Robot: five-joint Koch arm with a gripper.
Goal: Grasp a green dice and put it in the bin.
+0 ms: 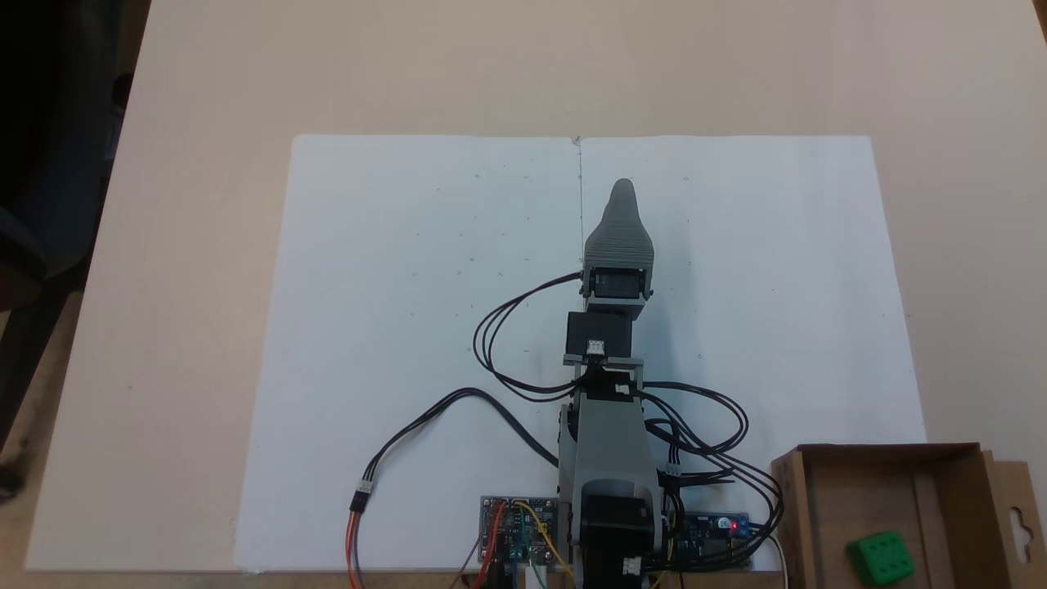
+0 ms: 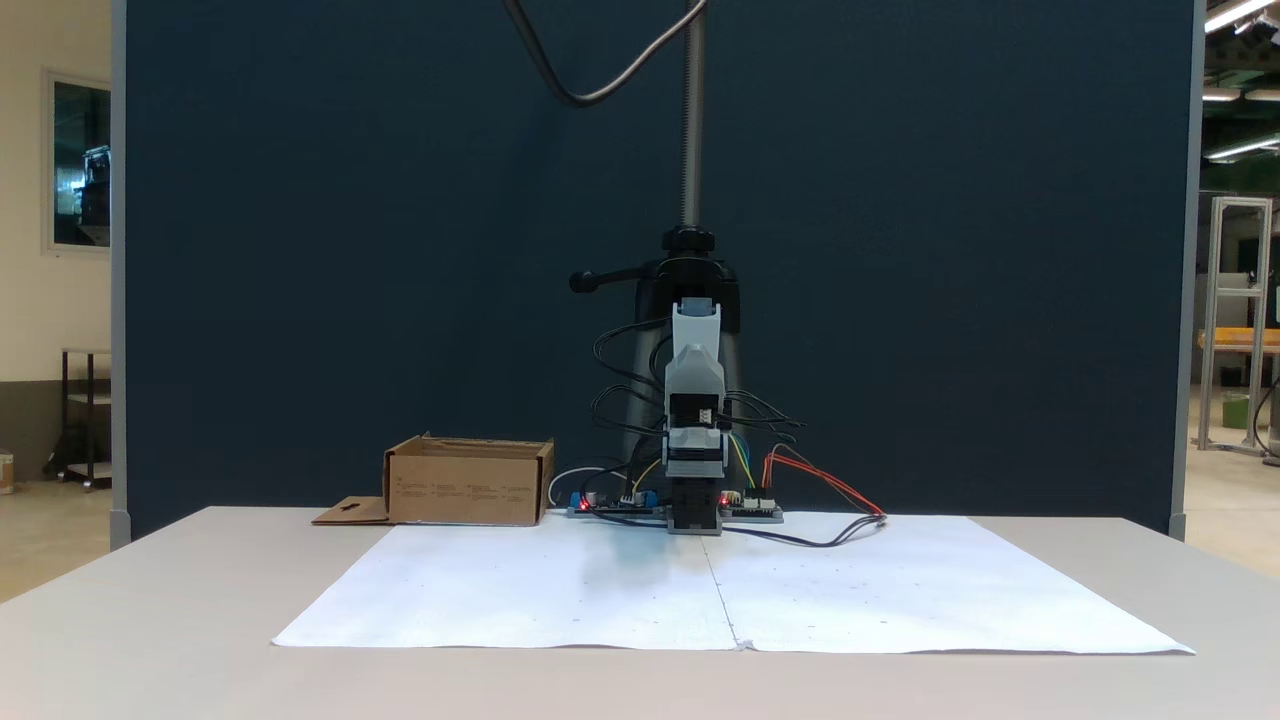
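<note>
The arm (image 1: 609,458) stood at the 6 o'clock edge of the white paper sheet (image 1: 409,343) in the top-down fixed view, folded forward along the sheet's centre seam. The gripper (image 1: 623,190) pointed toward 12 o'clock, its grey ribbed jaw tapering to a single rounded tip above the paper. The second jaw lay hidden beneath the first, so the width of the opening could not be told; nothing was seen held in it.

The green dice (image 1: 880,558) lay inside the bin (image 1: 941,491), on the box floor toward the 6 o'clock side. The bin sat at 4 o'clock from the arm base, at the corner of the sheet, with its hang-hole flap (image 1: 1018,519) folded out at 3 o'clock.

In the front-facing fixed view, the bin (image 2: 468,485) stood at 9 o'clock from the arm (image 2: 695,400), on the table (image 2: 180,620). Circuit boards (image 1: 523,523) and loose cables (image 1: 507,327) surrounded the arm base.
</note>
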